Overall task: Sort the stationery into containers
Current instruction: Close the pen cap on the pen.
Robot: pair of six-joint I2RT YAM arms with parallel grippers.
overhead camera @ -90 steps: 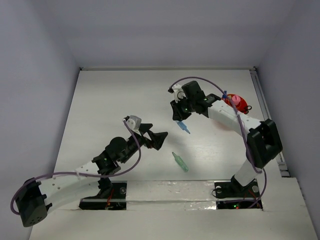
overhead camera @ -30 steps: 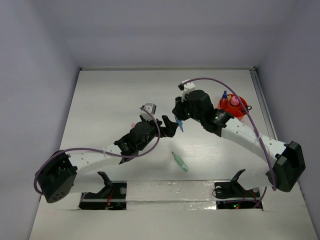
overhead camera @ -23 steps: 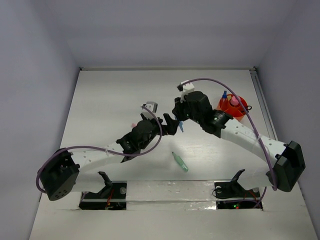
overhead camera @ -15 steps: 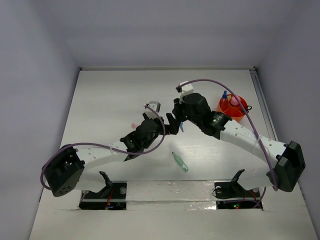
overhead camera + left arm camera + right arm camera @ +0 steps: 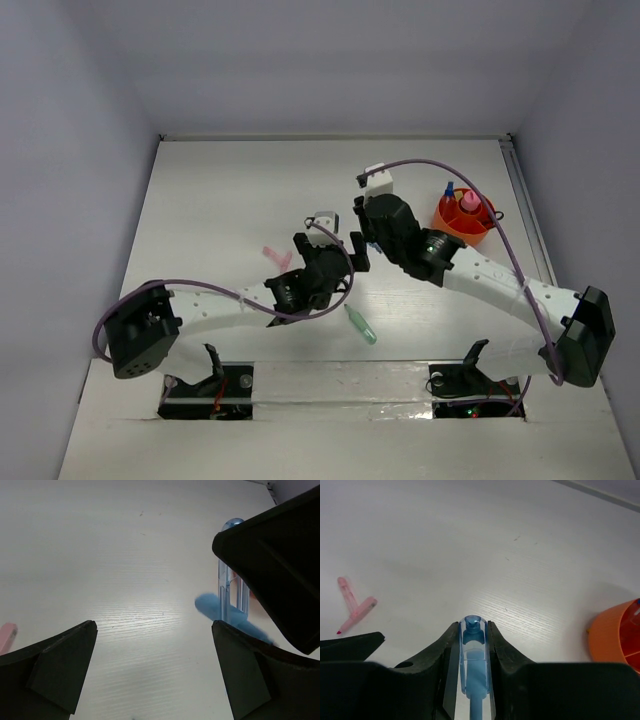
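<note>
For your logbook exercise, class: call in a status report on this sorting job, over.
Right gripper shut on blue marker. Left gripper open, close alongside. Orange bowl to their right; green marker loose on table.

Lost from my view
Overhead I can't make out the blue marker [image 5: 472, 650]; right wrist view clips the orange bowl [image 5: 614, 636], left wrist view the pink marker [image 5: 6, 633].

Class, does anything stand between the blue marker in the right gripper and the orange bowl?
Nothing visible does: in the right wrist view only bare table separates the blue marker, clamped in the right gripper, from the orange bowl.
</note>
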